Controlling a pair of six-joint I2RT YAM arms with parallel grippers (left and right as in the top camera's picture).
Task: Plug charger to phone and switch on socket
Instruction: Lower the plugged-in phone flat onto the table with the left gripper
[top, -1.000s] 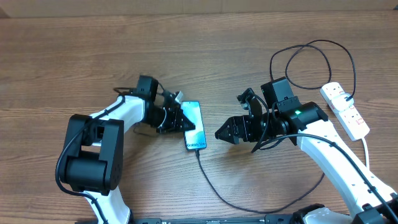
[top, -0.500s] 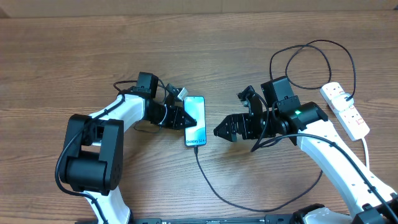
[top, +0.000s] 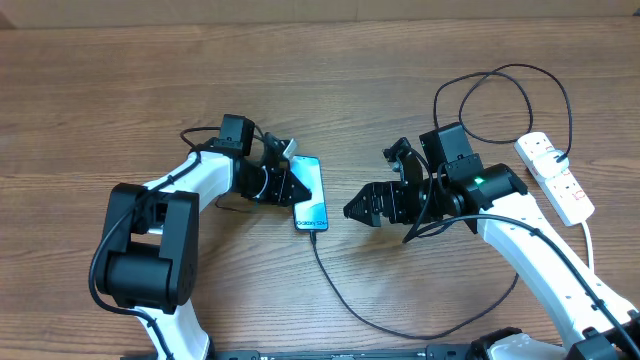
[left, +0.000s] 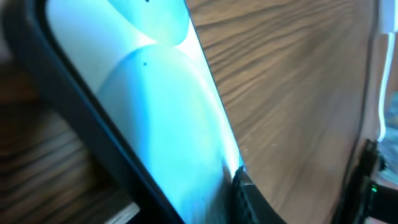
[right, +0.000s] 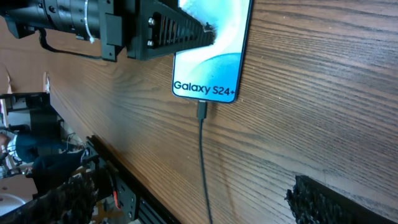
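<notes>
The phone (top: 311, 196) lies on the table with its light blue screen up, reading "Galaxy S24+" in the right wrist view (right: 211, 59). My left gripper (top: 288, 185) is slightly open at the phone's upper part; the screen fills the left wrist view (left: 155, 112). The charger, a thin black cable (top: 380, 325), has its plug tip (right: 202, 109) seated in the phone's bottom edge. My right gripper (top: 358, 208) is open and empty, just right of the phone and above the table (right: 202, 202). The white socket (top: 556, 176) lies at the far right, with the cable running to it.
The charger cable (top: 500, 75) loops across the near table and coils behind the right arm. The socket's thick white cord (top: 588, 240) runs down toward the front right edge. The table is brown wood (top: 120, 90).
My left gripper has nudged the phone slightly left and turned it a little. The right gripper has stayed almost still. The cable stays at the phone's bottom edge.
</notes>
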